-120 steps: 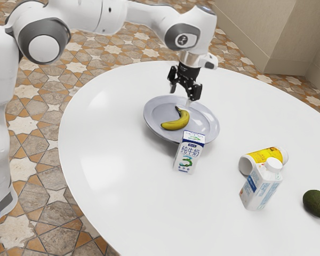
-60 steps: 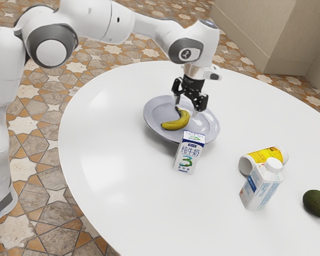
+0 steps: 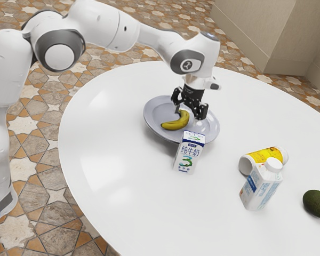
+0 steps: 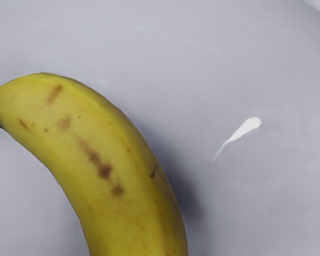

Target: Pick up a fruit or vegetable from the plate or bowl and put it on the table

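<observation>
Banana (image 3: 176,124) on the plate (image 3: 156,115), not lifted. Hung low over it with gripper (image 3: 186,114) open, fingers apart, nothing gripped. Could not tell whether touching the skin. Found most of the fruit on the exterior view's left and near side of the hand, stem end toward the far side. Traced its long axis as a curve, from far stem round to near left tip, bulging right. Read finger spread as running from left and far to right and near, roughly across the stem half.

Judged next: ease down, centre on the thick middle, close across the narrow width. Risked scraping the plate, or pinching too near the stem and letting the heavy end swing.

Farther out, noted milk carton (image 3: 189,153) by the plate's near rim, best cleared high if carrying nearward. Well apart, to the right, logged yellow container (image 3: 266,156) on its side, capped carton (image 3: 260,186) just nearer, then avocado (image 3: 317,204) farthest right. Marked the table (image 3: 112,176) left of the plate as a likely set-down.
</observation>
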### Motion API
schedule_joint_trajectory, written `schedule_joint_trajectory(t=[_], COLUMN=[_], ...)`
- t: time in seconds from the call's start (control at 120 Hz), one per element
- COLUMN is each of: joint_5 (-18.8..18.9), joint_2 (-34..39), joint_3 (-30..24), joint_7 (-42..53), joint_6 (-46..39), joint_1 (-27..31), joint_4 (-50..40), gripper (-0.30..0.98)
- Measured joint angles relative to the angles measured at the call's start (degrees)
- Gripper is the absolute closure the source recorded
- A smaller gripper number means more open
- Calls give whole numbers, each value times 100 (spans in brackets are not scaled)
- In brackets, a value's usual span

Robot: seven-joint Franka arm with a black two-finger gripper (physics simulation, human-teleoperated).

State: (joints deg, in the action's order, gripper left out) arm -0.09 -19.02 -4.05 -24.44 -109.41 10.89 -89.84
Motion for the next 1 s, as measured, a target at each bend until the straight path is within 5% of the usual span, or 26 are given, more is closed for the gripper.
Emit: schedule_joint_trajectory(t=[0.5,0.808,1.0], joint_5=[0,3,43], joint_2=[-264,-273,-88], joint_3=[1,0,154], joint_7=[-141,-280,-339], joint_6=[-101,-125,8], joint_1=[2,-7,38], joint_4=[8,0,269], gripper=[1,45,52])
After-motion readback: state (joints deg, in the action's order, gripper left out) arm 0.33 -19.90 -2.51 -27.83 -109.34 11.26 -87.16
